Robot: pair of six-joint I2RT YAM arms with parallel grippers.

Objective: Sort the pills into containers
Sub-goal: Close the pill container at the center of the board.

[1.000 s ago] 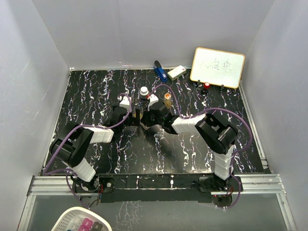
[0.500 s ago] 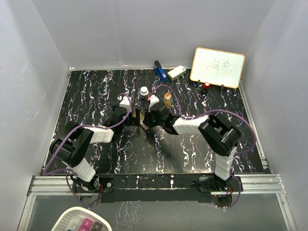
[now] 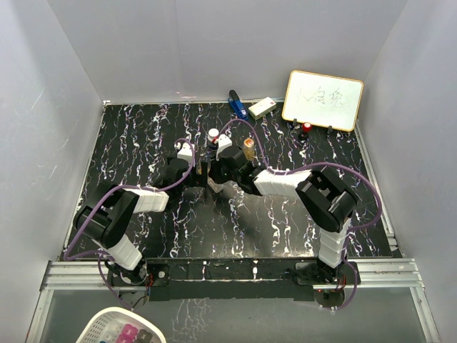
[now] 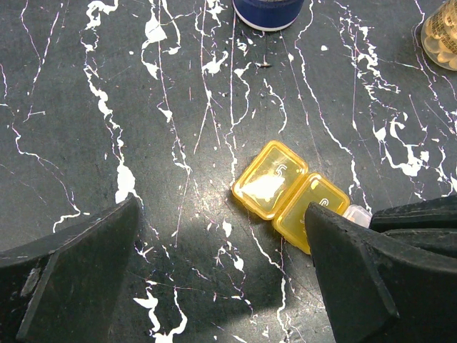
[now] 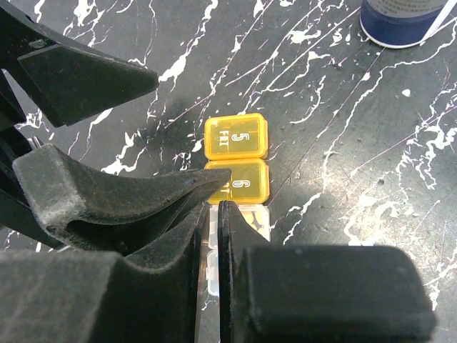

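Centrally, left tool (image 4: 221, 218), wide open and empty, straddles the pill box (image 4: 275, 179) on the bench (image 4: 107, 86); right tool (image 5: 214, 211), nearly closed, sits over its clear end.

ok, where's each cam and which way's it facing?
Top external: above and behind the robot, looking down on the black marbled table; both arms show.
Left wrist: looks down through open left end effector at the yellow-gold sectioned plastic box.
Right wrist: looks down past shut right end effector at that box.
Shared: both wrists see the box and dark blue bottle.
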